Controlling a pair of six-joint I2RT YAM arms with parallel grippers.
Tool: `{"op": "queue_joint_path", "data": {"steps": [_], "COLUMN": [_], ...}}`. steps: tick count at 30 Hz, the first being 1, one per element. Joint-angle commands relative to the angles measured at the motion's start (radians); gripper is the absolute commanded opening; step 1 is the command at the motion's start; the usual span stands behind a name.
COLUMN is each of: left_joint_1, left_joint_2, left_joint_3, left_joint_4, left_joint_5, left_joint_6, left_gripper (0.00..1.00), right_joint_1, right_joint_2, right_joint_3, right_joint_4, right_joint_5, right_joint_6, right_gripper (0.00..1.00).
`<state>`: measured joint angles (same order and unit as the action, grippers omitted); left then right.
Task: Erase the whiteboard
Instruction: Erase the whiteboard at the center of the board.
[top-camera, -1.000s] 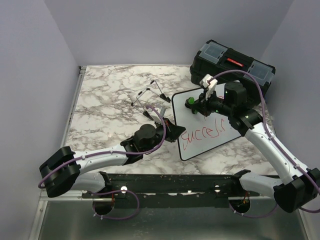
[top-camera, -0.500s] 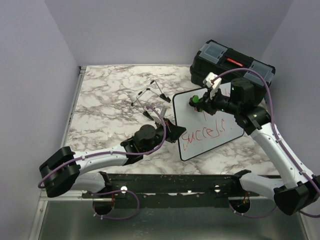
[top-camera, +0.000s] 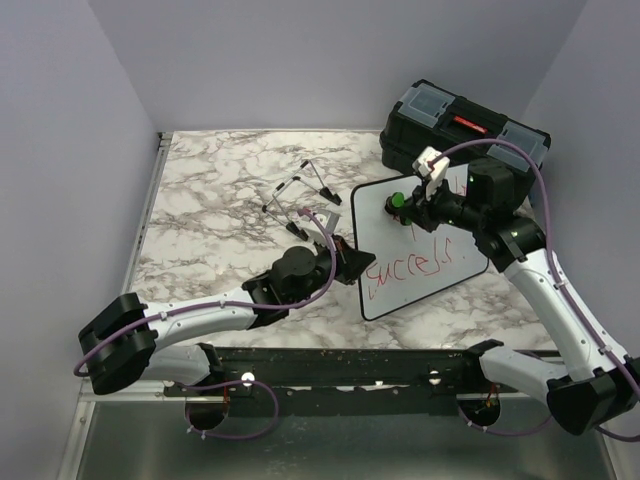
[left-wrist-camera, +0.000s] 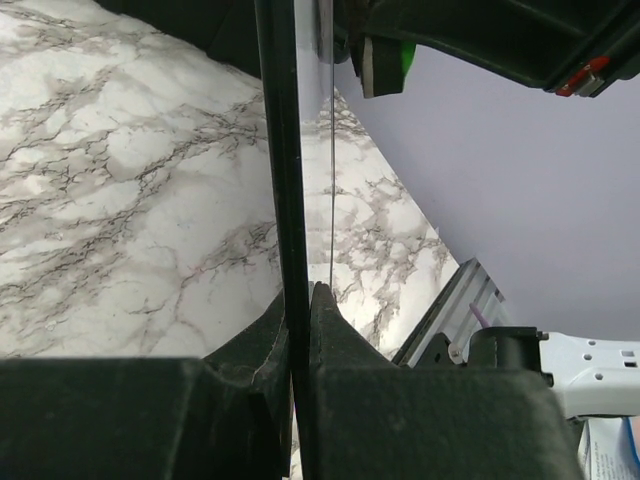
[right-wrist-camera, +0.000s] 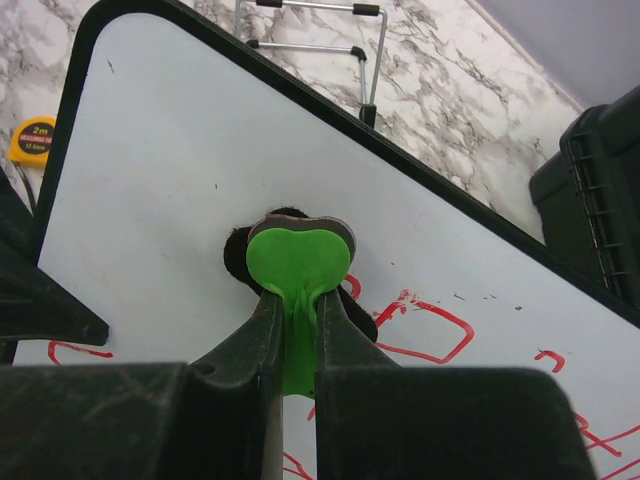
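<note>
Bracing looks to be the left hand's (top-camera: 350, 262) job: its jaws are pinched narrow on the left rim of the whiteboard (top-camera: 385, 240), which sits right of centre on the tabletop (top-camera: 220, 190), probably so that wiping cannot shove it away. Red writing (top-camera: 415, 268) crosses its lower half. Further right, the right hand (top-camera: 408, 208) clamps a green eraser (right-wrist-camera: 297, 255), its dark pad against the board just above that writing.

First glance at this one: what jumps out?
The whiteboard with red handwriting dominates centre-right on the marble table, its left edge clamped in the left jaws. The right jaws hold a green eraser against its upper part. Behind, at the far right, sits a black toolbox.
</note>
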<state>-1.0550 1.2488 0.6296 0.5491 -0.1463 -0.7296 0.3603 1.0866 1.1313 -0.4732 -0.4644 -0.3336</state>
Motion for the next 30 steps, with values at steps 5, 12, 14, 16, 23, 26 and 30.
{"op": "queue_joint_path", "data": {"steps": [5,12,14,16,23,26,30], "left_joint_1": [-0.012,-0.016,-0.016,-0.018,-0.018,-0.019,-0.018], "left_joint_2": [-0.008,-0.006,-0.008,-0.010,-0.018,-0.025,-0.017], "left_joint_3": [0.053,0.047,0.039,0.030,0.008,-0.011,-0.019], "left_joint_4": [-0.138,-0.115,-0.103,-0.086,-0.046,-0.014,0.008], "left_joint_5": [-0.060,-0.041,-0.037,-0.027,0.002,0.005,0.013], "left_joint_6": [0.081,0.096,0.098,0.101,0.098,0.086,0.072], "left_gripper": [0.00,0.00,0.00,0.00,0.00,0.00,0.00], "right_joint_1": [-0.020,-0.020,-0.020,-0.027,-0.076,-0.076,-0.075], "right_joint_2": [-0.025,0.011,-0.004,-0.014,0.016,0.027,0.023], "right_joint_3": [-0.030,-0.124,-0.145,-0.146,-0.129,-0.137,-0.163], "right_joint_4": [0.005,0.037,0.049,0.104,0.256,0.260,0.132], "right_joint_5": [-0.019,-0.231,-0.211,-0.077,0.113,0.086,-0.331], "right_joint_6": [0.010,-0.014,-0.004,0.063,0.230,0.218,0.038], "right_gripper": [0.01,0.01,0.01,0.01,0.01,0.01,0.01]}}
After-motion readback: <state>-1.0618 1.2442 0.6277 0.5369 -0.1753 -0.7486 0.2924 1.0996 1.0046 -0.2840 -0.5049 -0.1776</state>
